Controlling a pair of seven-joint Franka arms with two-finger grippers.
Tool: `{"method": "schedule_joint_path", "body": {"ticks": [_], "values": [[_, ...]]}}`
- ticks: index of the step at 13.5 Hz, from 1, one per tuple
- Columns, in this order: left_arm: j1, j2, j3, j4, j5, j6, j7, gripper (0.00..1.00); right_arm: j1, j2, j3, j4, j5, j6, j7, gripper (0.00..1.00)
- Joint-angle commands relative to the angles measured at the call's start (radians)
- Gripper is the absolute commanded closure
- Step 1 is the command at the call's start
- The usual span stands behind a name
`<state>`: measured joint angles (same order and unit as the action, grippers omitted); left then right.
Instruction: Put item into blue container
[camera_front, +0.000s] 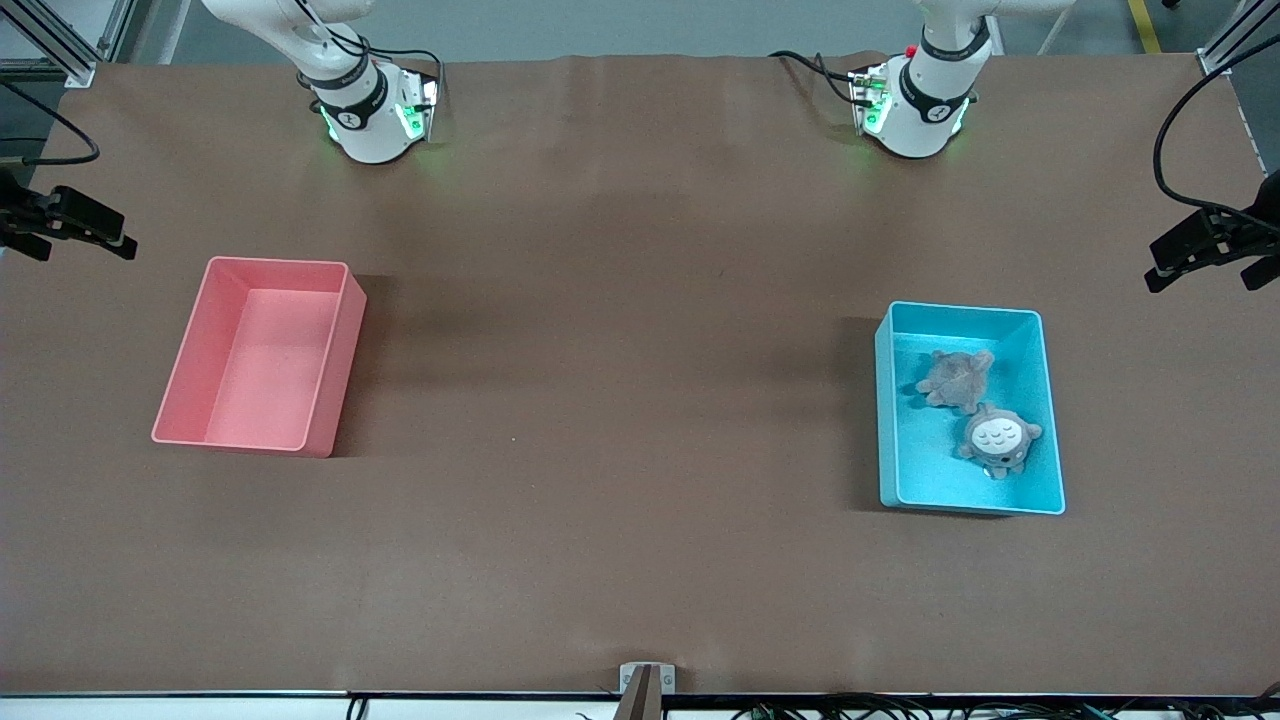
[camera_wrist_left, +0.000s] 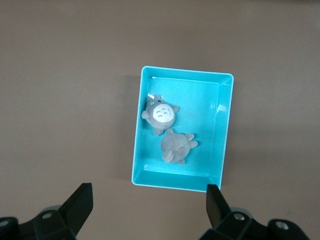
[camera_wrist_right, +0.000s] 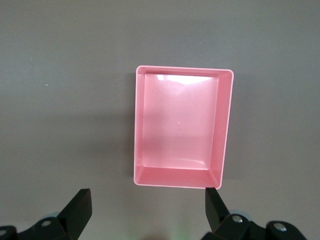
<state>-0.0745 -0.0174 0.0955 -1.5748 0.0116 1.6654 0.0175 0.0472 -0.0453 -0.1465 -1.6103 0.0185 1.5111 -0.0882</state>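
The blue container (camera_front: 886, 420) stands toward the left arm's end of the table. Two grey plush toys lie in it: one face down (camera_front: 955, 378), and one with a white belly (camera_front: 998, 440) nearer the front camera. Both grippers show in the front view. In the left wrist view my left gripper (camera_wrist_left: 149, 192) hangs high over the table, open and empty, looking down on the blue container (camera_wrist_left: 205, 125) and both toys (camera_wrist_left: 161, 114) (camera_wrist_left: 176, 147). My right gripper (camera_wrist_right: 147, 192) is also open and empty, high above the pink bin (camera_wrist_right: 180, 125).
The pink bin (camera_front: 260, 350) stands empty toward the right arm's end of the table. Both arm bases (camera_front: 370, 110) (camera_front: 915, 105) sit along the table's edge farthest from the front camera. My black grippers (camera_front: 70, 220) (camera_front: 1210, 245) reach in at both table ends.
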Motion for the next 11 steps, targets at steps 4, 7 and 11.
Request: {"method": "schedule_joint_path", "body": {"ticks": [4, 7, 11], "values": [[-0.007, 0.000, 0.004, 0.035, -0.012, -0.039, -0.002, 0.00, -0.006, -0.030, 0.002, -0.023, -0.002, 0.011, -0.013, 0.00], [-0.007, -0.001, 0.001, 0.035, -0.012, -0.039, 0.002, 0.00, -0.006, -0.030, 0.002, -0.025, -0.002, 0.011, -0.013, 0.00], [-0.007, -0.001, 0.001, 0.035, -0.012, -0.039, 0.004, 0.00, -0.006, -0.030, 0.002, -0.025, -0.002, 0.009, -0.013, 0.00]]}}
